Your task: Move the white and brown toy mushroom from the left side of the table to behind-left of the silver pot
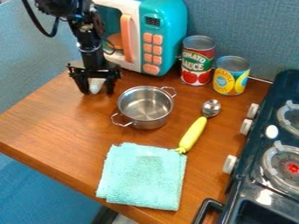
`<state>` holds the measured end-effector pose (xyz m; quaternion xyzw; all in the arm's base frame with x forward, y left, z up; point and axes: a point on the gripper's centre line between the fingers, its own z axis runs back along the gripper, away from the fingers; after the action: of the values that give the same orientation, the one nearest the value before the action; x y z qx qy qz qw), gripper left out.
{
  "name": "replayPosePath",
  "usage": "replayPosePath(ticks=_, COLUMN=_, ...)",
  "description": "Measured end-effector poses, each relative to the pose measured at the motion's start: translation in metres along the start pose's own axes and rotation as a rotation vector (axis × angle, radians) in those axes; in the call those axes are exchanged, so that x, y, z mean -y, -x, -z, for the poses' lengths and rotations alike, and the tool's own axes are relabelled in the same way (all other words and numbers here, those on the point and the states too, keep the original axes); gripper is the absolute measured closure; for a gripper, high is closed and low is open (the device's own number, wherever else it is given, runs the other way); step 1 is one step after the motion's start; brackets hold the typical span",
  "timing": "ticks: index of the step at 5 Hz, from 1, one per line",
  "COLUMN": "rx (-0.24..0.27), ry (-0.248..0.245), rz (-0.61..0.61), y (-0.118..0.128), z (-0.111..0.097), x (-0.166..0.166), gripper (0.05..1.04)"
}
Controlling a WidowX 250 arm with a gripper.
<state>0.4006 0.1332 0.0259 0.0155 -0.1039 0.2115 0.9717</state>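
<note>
Wooden surface [64, 118] under the pincer [97, 90], black stove [251, 188] well apart from it, teal microwave [175, 35] just beside, cloth [143, 179] farther off, steel pot [149, 123] nearby, upright for stability, white object [95, 84] between pincer's spread fingers, likely straddled for centring, contact unclear.

At one o'clock, a cylindrical metal can with a red-and-green label [196, 65] reads "TOMATO SAUCE".
</note>
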Motion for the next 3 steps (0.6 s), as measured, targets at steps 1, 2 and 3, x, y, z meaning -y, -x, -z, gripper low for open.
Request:
replayPosePath(ticks=1, rx=0.006, ry=0.012, rz=0.027, y=0.007, z=-0.010, x=0.001, gripper=0.083)
replayPosePath(ticks=2, rx=-0.008, ry=-0.045, rz=0.114, y=0.031, z=-0.050, x=-0.005, gripper=0.083)
replayPosePath(ticks=3, rx=-0.047, ry=-0.063, rz=0.333, y=0.061, z=-0.094, x=0.019, gripper=0.083)
